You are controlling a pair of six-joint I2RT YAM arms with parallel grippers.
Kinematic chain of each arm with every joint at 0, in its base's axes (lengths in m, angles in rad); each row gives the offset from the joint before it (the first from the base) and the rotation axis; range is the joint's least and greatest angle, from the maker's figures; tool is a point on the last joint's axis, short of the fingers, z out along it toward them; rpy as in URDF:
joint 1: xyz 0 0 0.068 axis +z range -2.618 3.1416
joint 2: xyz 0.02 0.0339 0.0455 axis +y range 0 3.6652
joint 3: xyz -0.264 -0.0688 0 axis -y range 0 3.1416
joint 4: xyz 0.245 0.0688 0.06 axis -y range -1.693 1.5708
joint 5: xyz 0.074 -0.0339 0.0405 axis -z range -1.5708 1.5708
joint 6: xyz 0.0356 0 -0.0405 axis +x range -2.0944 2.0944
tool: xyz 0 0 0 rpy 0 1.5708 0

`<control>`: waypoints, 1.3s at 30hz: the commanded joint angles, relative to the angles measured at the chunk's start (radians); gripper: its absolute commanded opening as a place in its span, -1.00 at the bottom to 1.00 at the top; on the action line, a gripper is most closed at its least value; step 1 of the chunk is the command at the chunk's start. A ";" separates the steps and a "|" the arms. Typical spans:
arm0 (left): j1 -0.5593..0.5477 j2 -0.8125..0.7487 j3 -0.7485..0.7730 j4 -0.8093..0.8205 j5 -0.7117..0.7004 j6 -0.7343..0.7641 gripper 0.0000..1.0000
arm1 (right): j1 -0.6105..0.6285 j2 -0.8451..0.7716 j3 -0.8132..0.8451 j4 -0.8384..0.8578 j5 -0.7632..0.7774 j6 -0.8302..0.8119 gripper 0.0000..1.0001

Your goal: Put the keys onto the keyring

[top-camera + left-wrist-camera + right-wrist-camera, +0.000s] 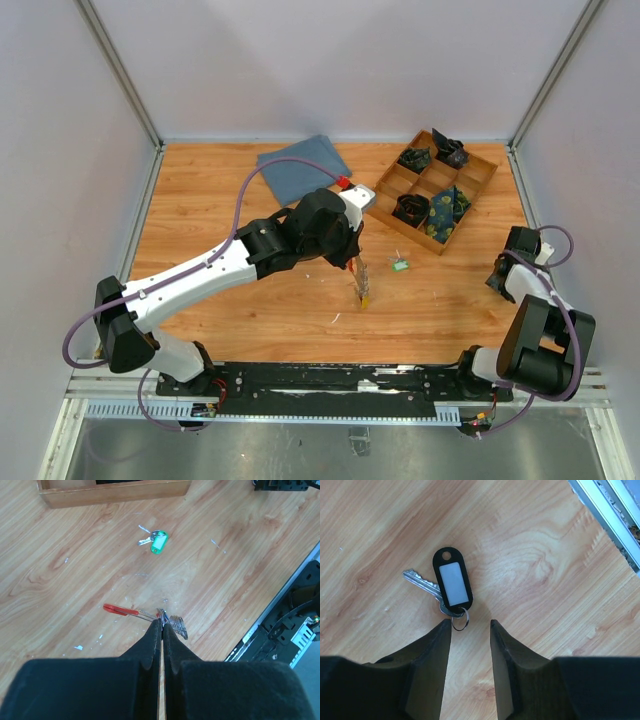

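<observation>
The left tool (161, 621) was pressed together, pinching the keyring (120, 610) at the end where the keys (177, 626) fanned out; in its wrist view the red loop ran off to the left of the fingertips, long axis crosswise to the fingers, and the keys splayed to the right; whether the bundle rested on the surface (225, 580) or hung just clear we could not tell. The right tool (470, 625) stood spread, nothing between its fingers, well apart near the right edge, just short of a black-tagged key (452, 582); we judged the left arm far the nearer. A green-tagged key (157, 541) lay ahead, apart.
</observation>
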 commanded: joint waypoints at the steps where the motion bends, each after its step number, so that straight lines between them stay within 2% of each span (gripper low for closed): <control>1: -0.005 0.004 0.033 0.022 0.016 0.009 -0.99 | -0.013 0.024 -0.011 0.027 -0.004 -0.009 -0.25; 9: -0.005 0.008 0.036 0.024 0.022 0.006 -0.99 | -0.013 0.030 -0.008 0.029 -0.012 -0.009 -0.40; 22: -0.007 0.000 0.028 0.025 0.029 0.010 -0.99 | -0.014 -0.034 -0.017 0.014 -0.036 -0.030 -0.97; 27: -0.008 -0.014 0.021 0.023 0.018 0.012 -0.99 | -0.014 -0.124 -0.015 -0.009 -0.080 -0.053 -0.99; 31: -0.008 -0.036 0.009 0.030 0.011 0.010 -0.99 | -0.013 -0.264 -0.006 -0.053 -0.119 -0.083 -0.99; 39: -0.008 -0.074 -0.004 0.031 0.004 0.000 -0.99 | -0.013 -0.369 0.040 -0.134 -0.242 -0.136 -0.99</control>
